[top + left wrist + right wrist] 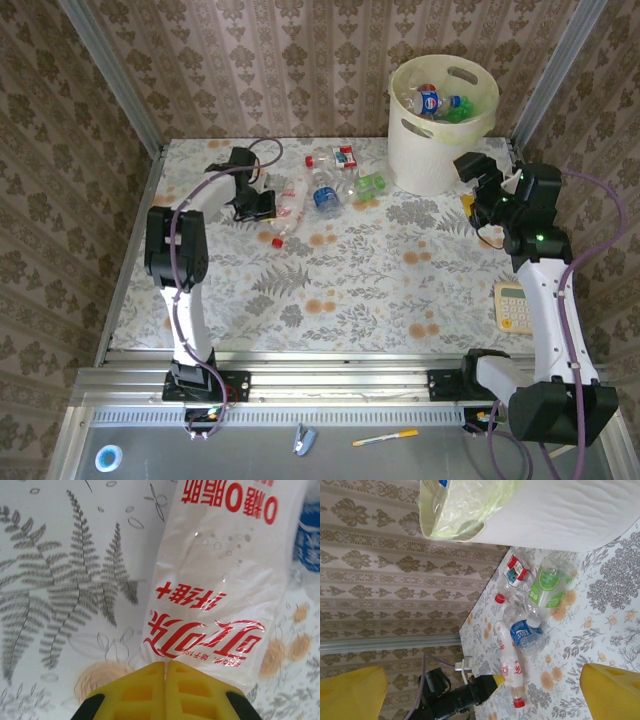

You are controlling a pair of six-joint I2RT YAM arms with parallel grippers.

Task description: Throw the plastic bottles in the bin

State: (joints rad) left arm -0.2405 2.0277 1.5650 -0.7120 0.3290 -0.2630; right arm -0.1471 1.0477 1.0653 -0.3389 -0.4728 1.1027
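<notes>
The left wrist view gives the close detail. The left gripper (165,680) has its yellow jaws pressed together, tips against the edge of a flattened white-labelled bottle (215,595) with red lettering. Whether any plastic is pinched between them cannot be told. Past it, to this gripper's right, a blue-labelled bottle (310,535) edges in.

The top view adds the rest. The plastic bottles (325,195) lie in a loose cluster just ahead of the left gripper, among them a green-labelled bottle (370,185) and a red-labelled bottle (345,155). The bin (425,160) stands well beyond that gripper and just beside the right gripper (470,188). It holds more bottles (432,100) inside a yellow-green liner (478,118). The right wrist view shows the right gripper's jaws wide apart, the bin wall close above them and the cluster ahead.

The tabletop (350,280) wears a pale cloth printed with grey ferns and orange flowers, and brown damask wallpaper (300,60) closes the room. A calculator (515,305) lies behind the right gripper, and a pen (385,437) rests on the metal ledge by the bases.

The left arm (175,250) reaches forward with its elbow raised, the gripper low at the tabletop. The right arm (545,290) stands upright, its gripper turned toward the bin's foot.
</notes>
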